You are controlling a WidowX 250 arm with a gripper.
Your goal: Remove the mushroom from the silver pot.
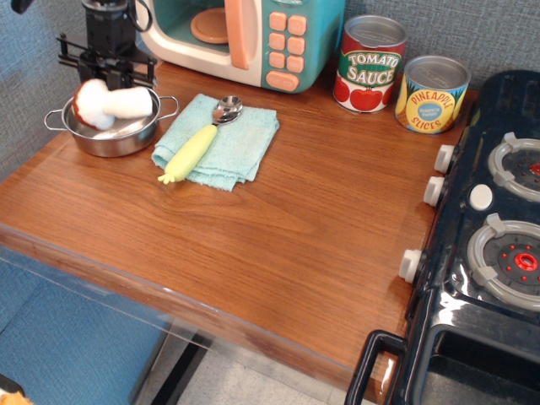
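The silver pot (111,145) stands at the far left of the wooden table. The mushroom (114,103) lies sideways just above the pot's bowl, its orange-brown cap to the left and its white stem to the right. My gripper (107,82) comes straight down onto the mushroom from above and is shut on its middle. The mushroom hangs slightly above the pot's floor, where its pale reflection shows.
A teal cloth (221,139) with a yellow-handled spoon (196,145) lies just right of the pot. A toy microwave (253,38) stands behind. A tomato sauce can (369,64) and a pineapple can (431,94) are at the back right. A toy stove (494,228) fills the right side.
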